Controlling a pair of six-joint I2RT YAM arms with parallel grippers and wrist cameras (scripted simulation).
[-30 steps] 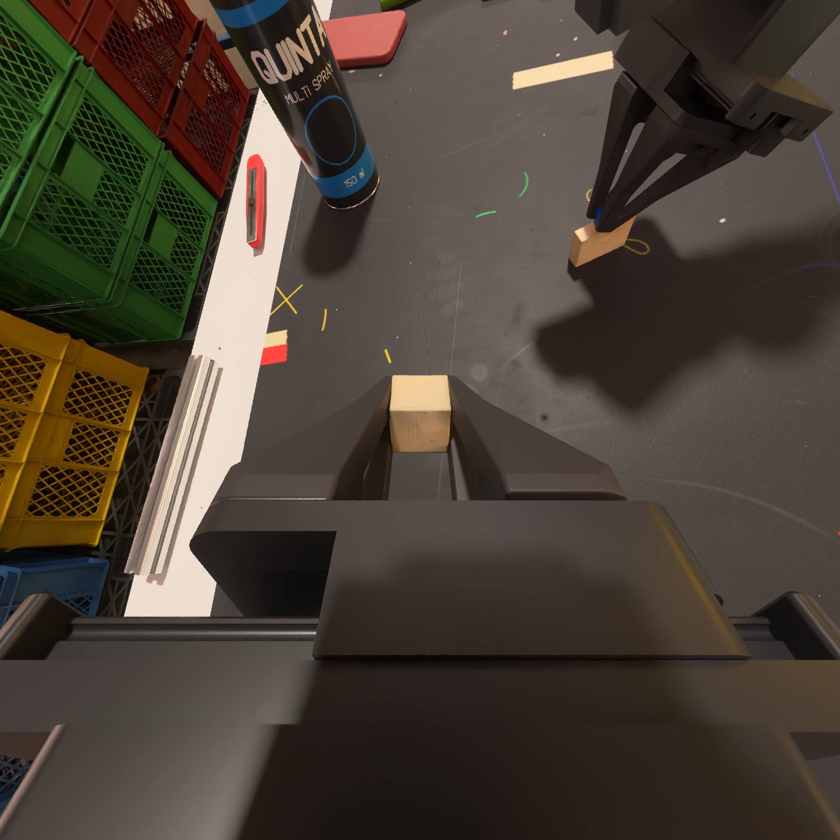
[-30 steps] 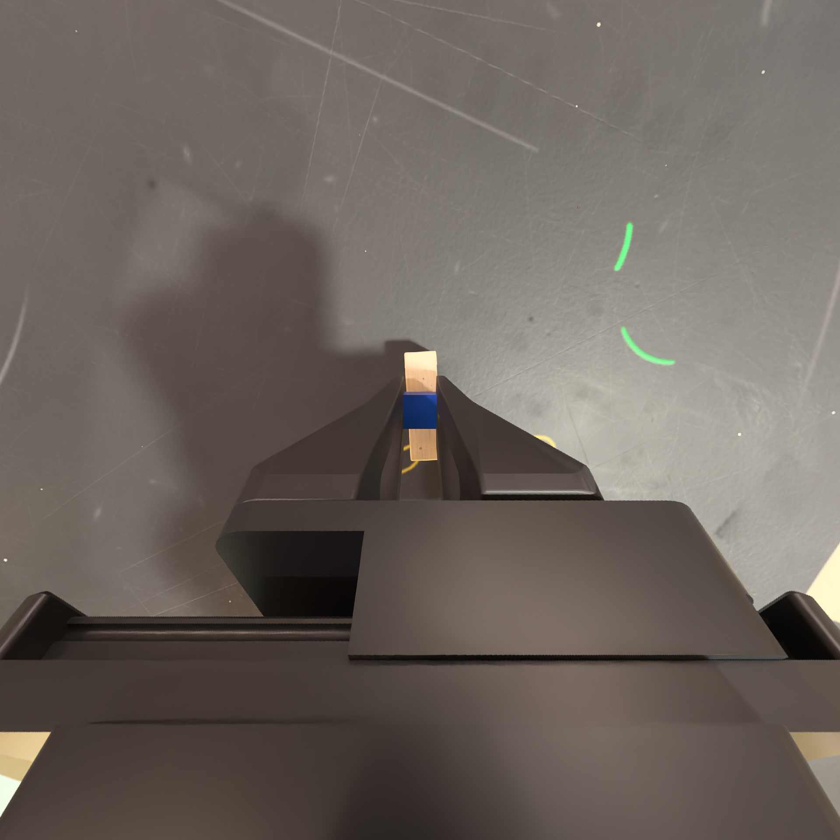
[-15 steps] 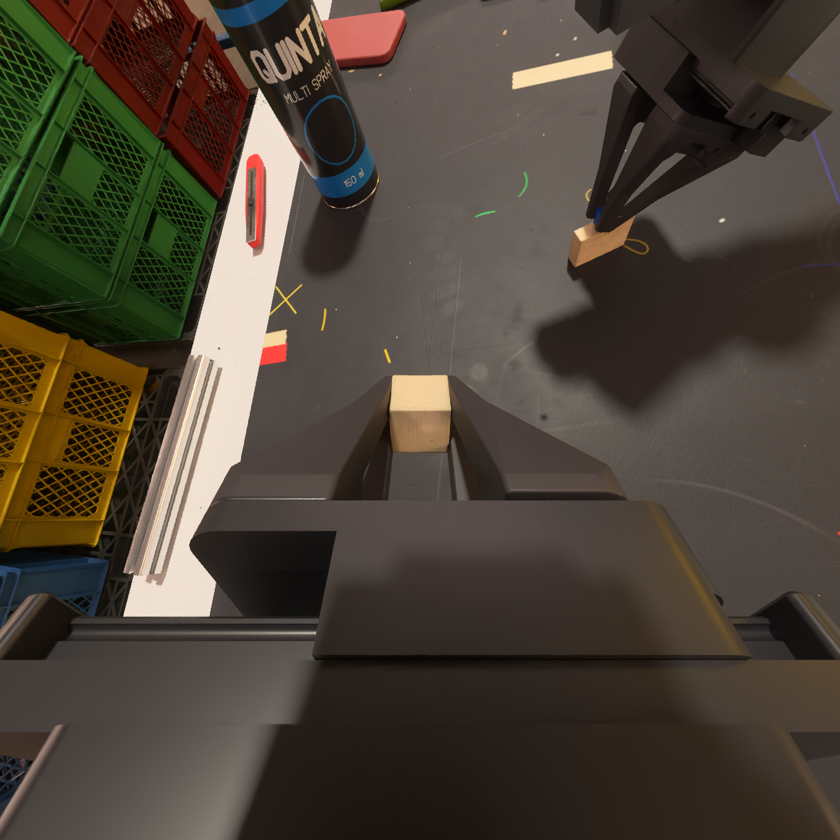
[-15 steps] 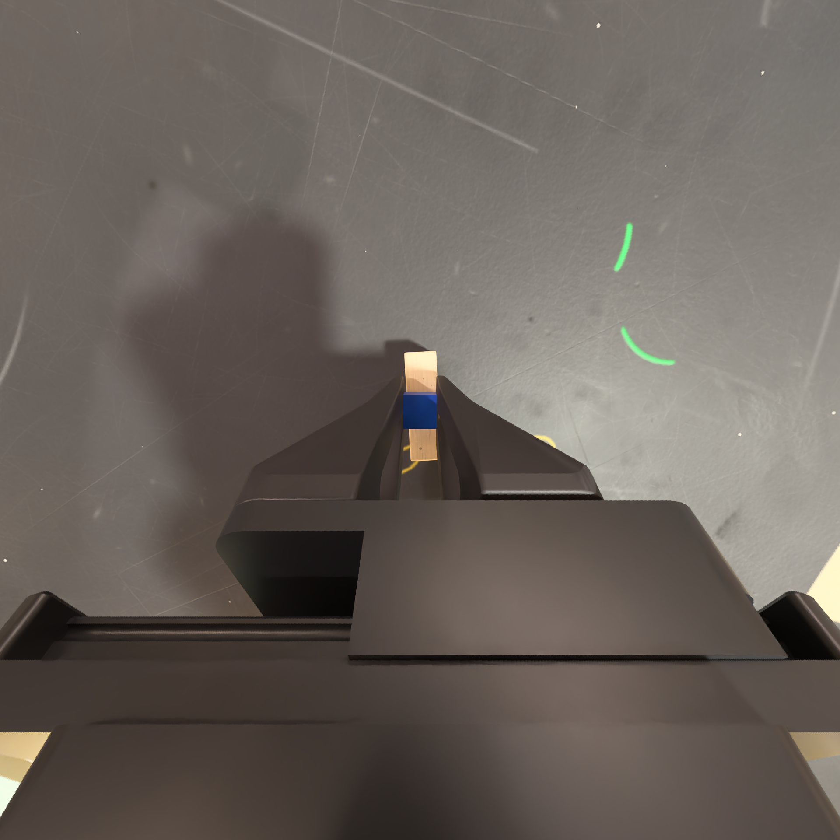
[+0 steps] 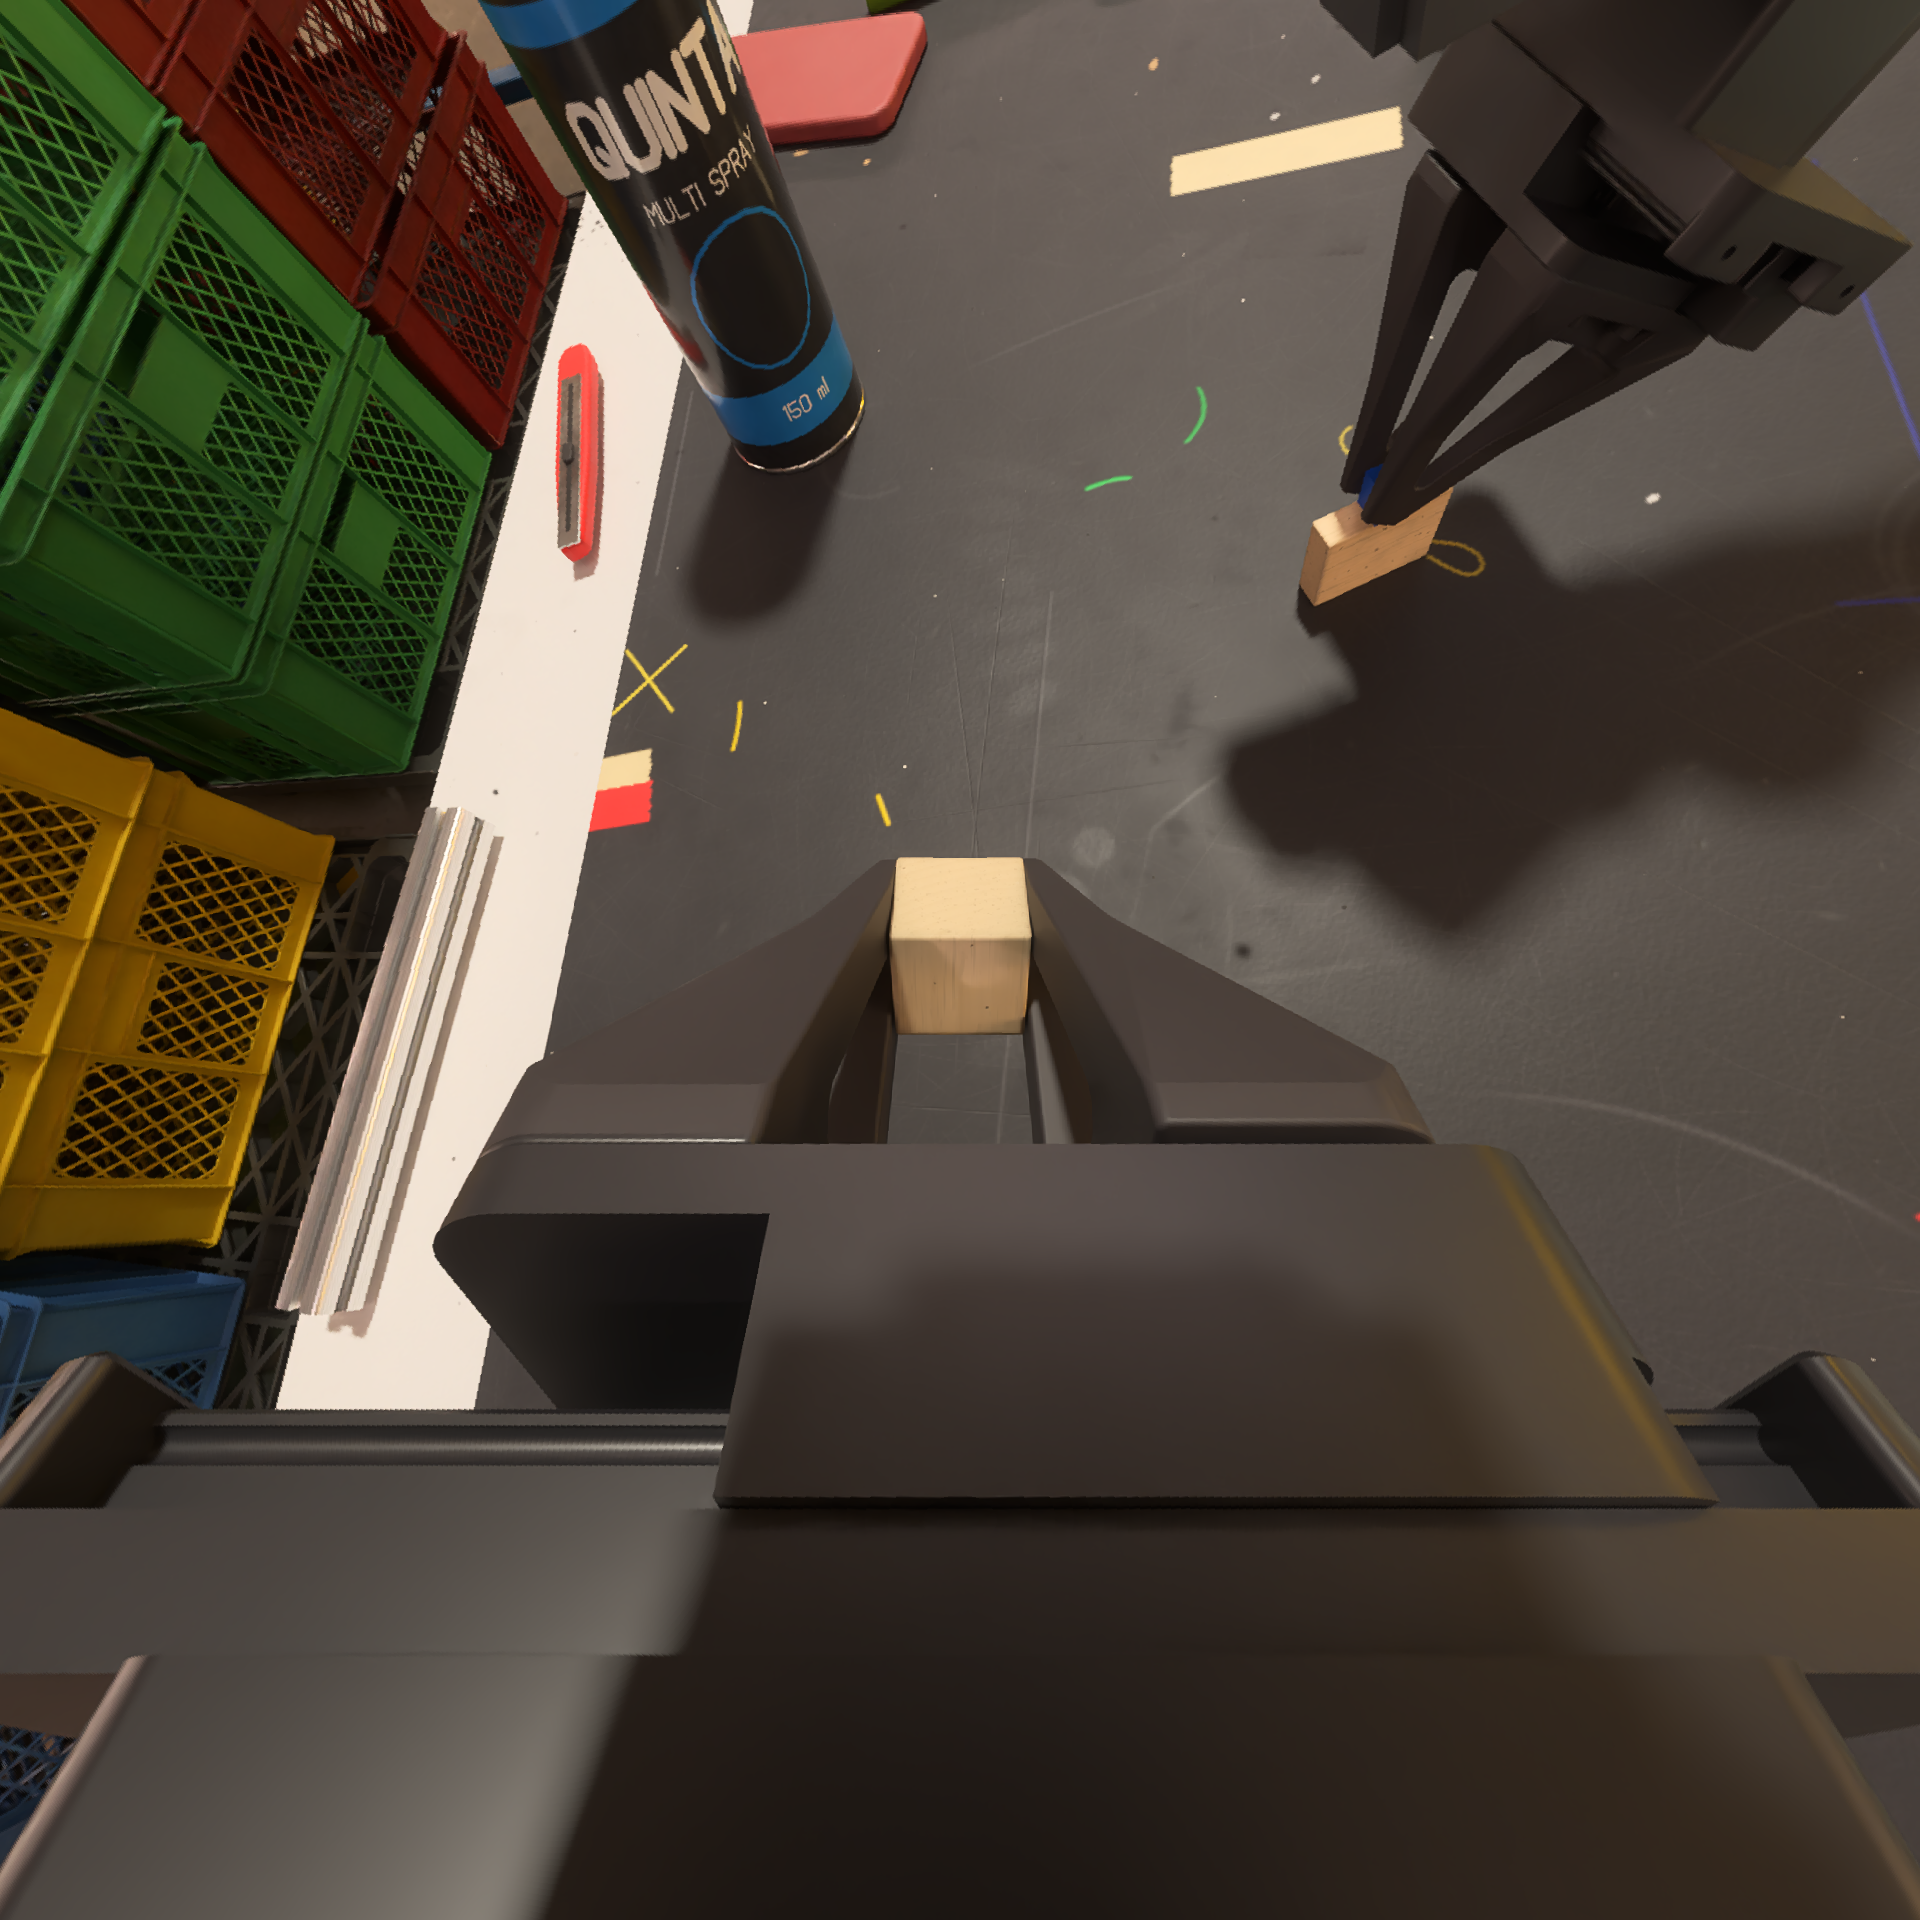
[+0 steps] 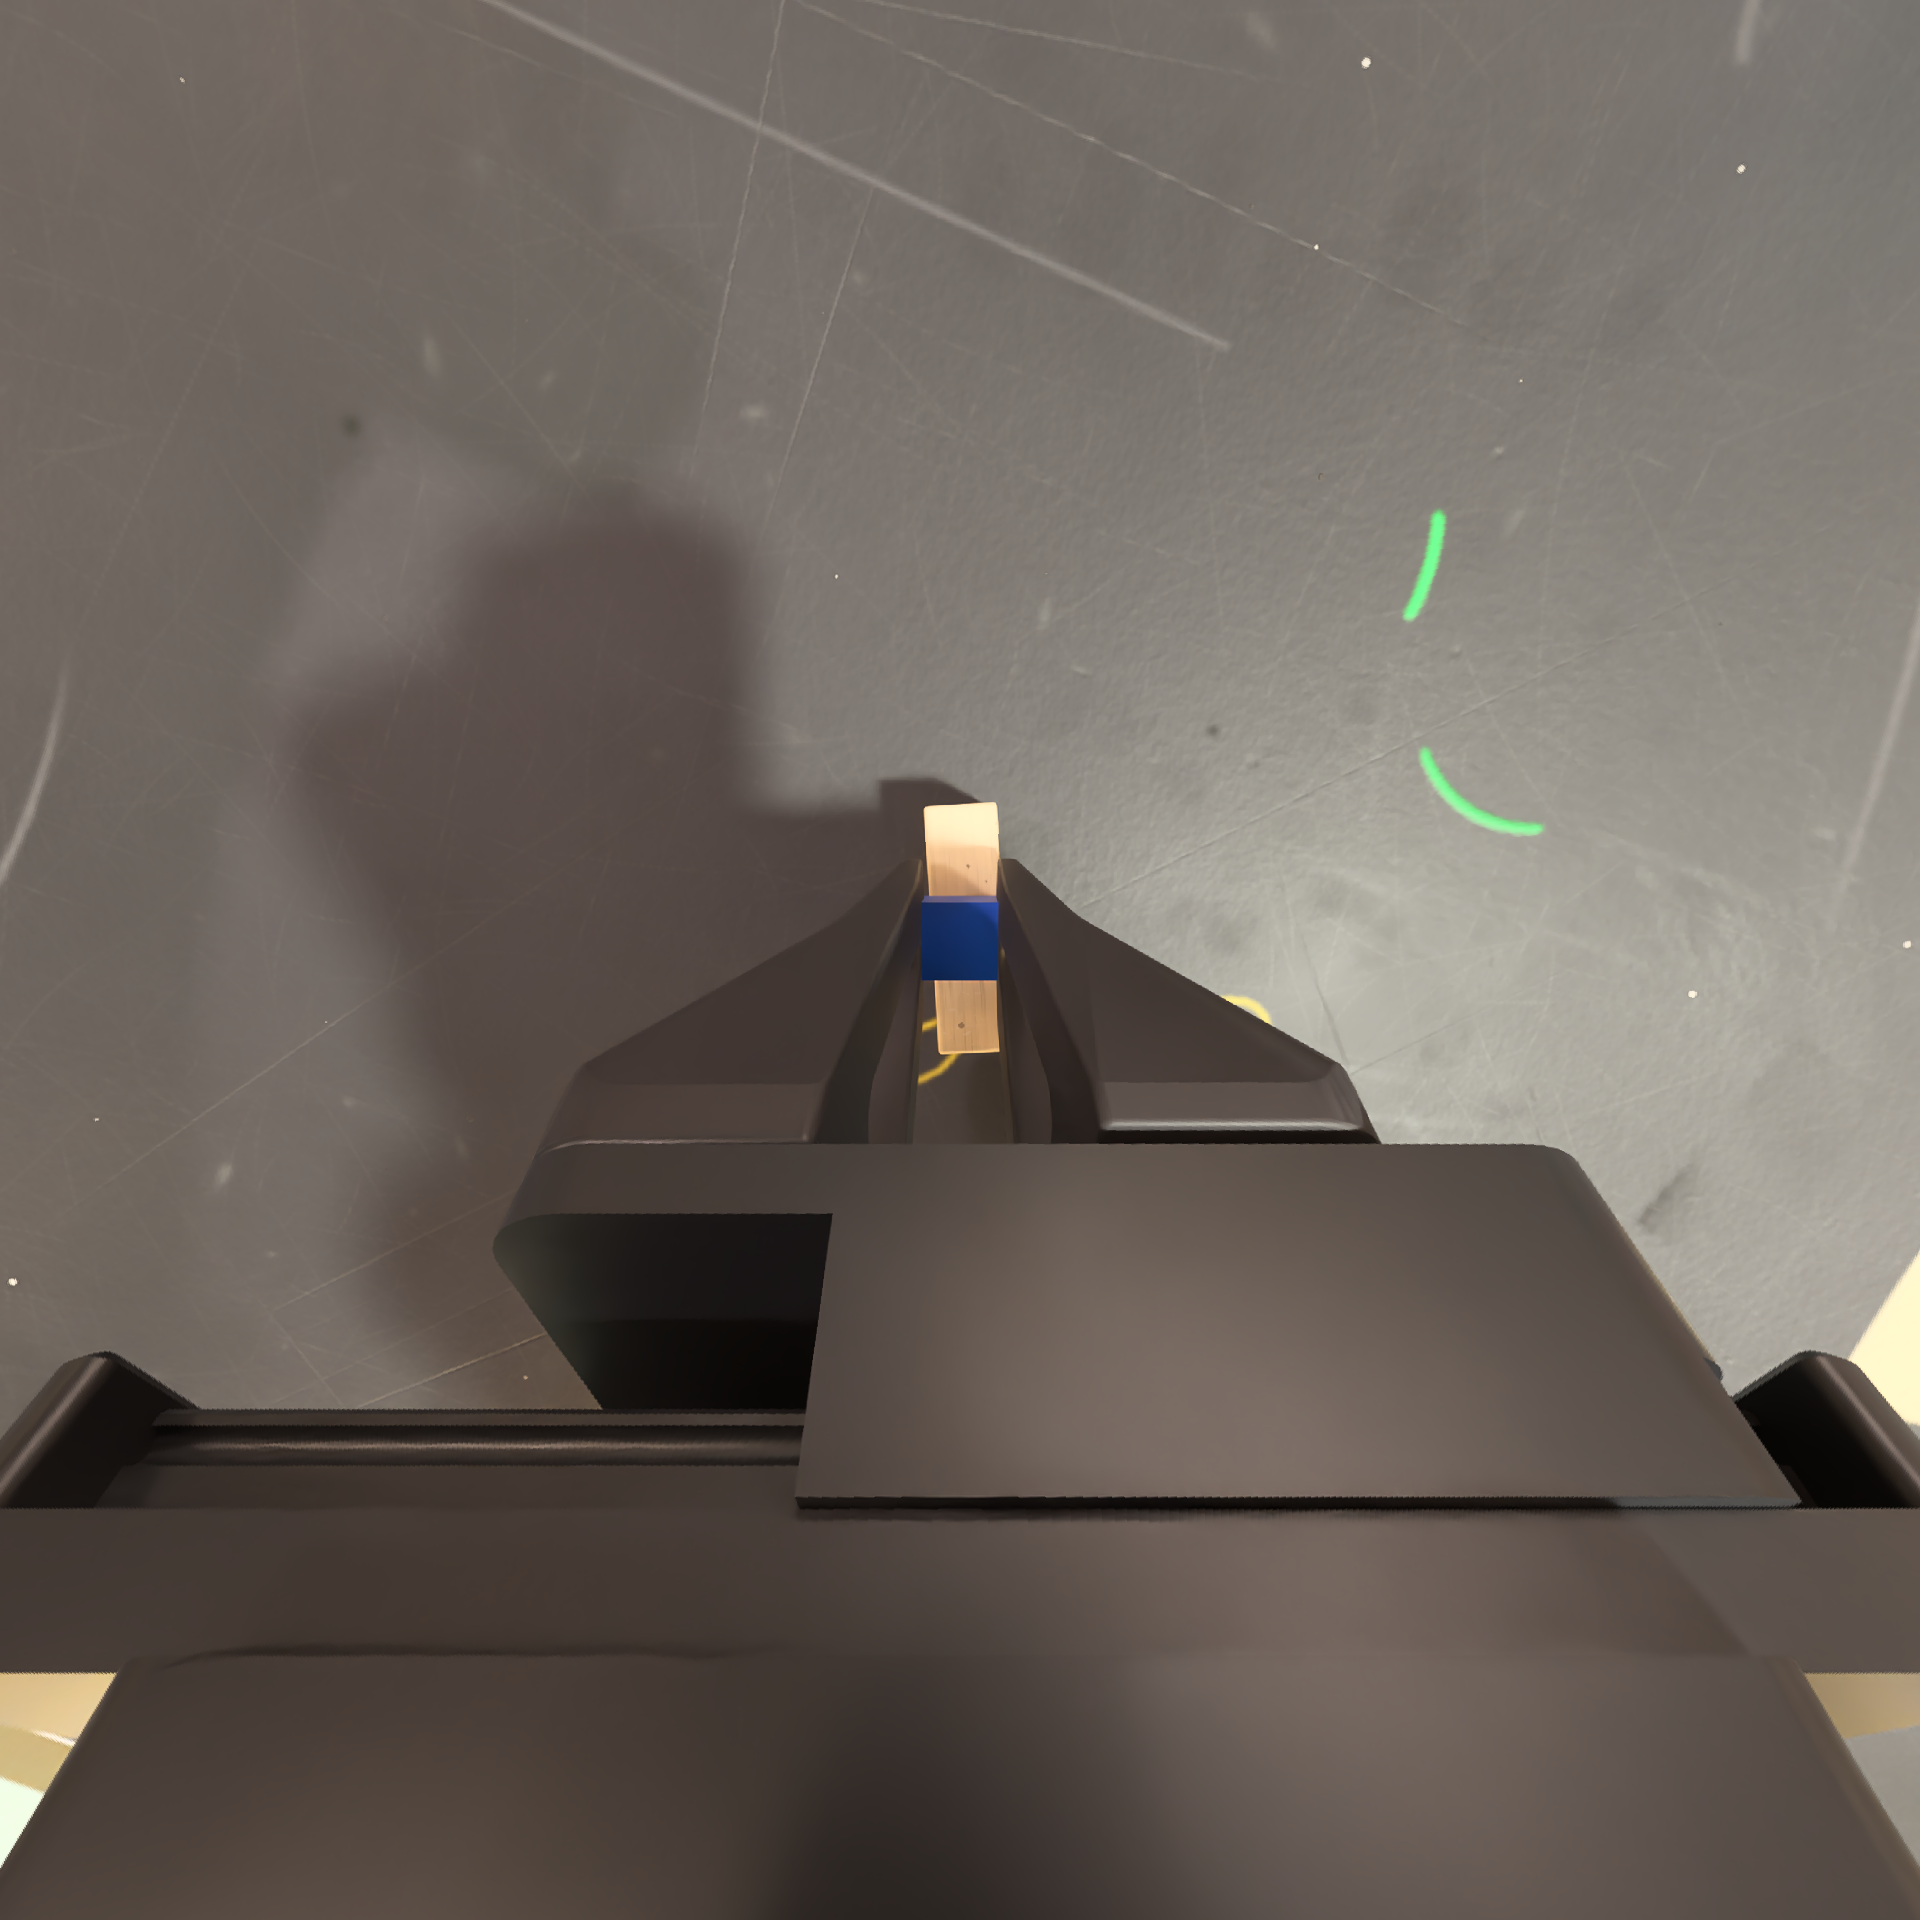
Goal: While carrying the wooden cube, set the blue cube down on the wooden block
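My left gripper (image 5: pixel 960 914) is shut on the pale wooden cube (image 5: pixel 960 945) and holds it above the dark table. My right gripper (image 6: pixel 960 914) is shut on the small blue cube (image 6: pixel 959 938), which sits over the middle of the narrow wooden block (image 6: pixel 961 842) lying on the table. In the left wrist view the right gripper (image 5: pixel 1377 497) stands at the upper right with its tips down on the wooden block (image 5: pixel 1356 551); only a sliver of the blue cube (image 5: pixel 1367 484) shows between the fingers.
A black and blue spray can (image 5: pixel 727 260) stands at the back left. Green (image 5: pixel 208 436), red (image 5: pixel 343 135) and yellow (image 5: pixel 114 987) crates line the left edge beyond a white strip with a red utility knife (image 5: pixel 575 452) and a metal rail (image 5: pixel 390 1060). A red pad (image 5: pixel 831 73) lies far back.
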